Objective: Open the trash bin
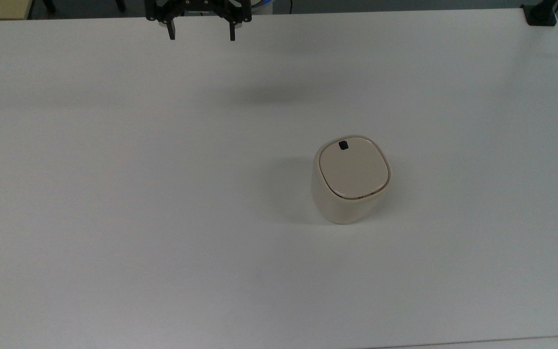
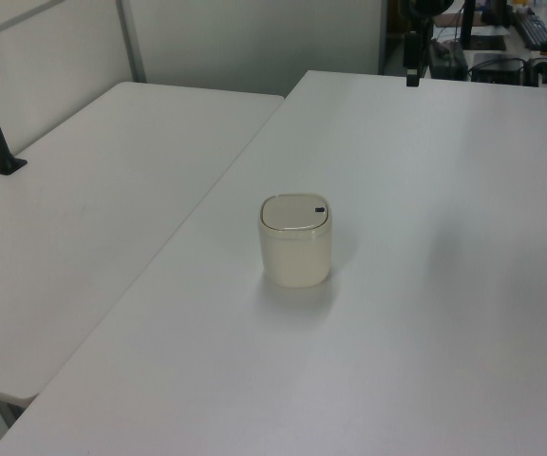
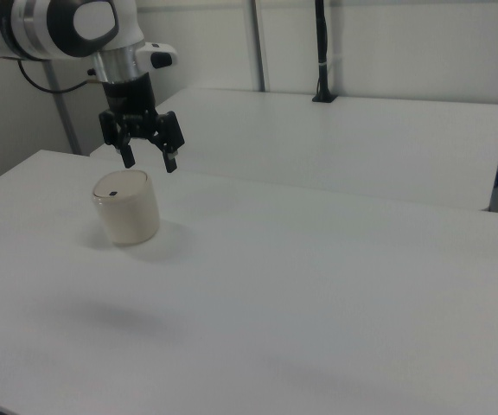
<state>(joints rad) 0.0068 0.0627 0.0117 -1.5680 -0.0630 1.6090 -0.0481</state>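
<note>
One risk ahead: open tool (image 1: 201, 35) far from trash bin (image 1: 350, 180), liable to miss black latch button (image 1: 343, 145), tipping light bin across tabletop (image 1: 114, 194).

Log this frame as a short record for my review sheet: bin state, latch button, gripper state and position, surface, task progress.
bin: trash bin upright on the white table, lid shut and flat
latch button: small black button at the lid edge toward the top view's top
gripper: gripper open, holding nothing, raised above the table at the top view's top edge, apart from the bin
other surface: second white table alongside
task progress: not started; lid unopened, button not touched
</note>
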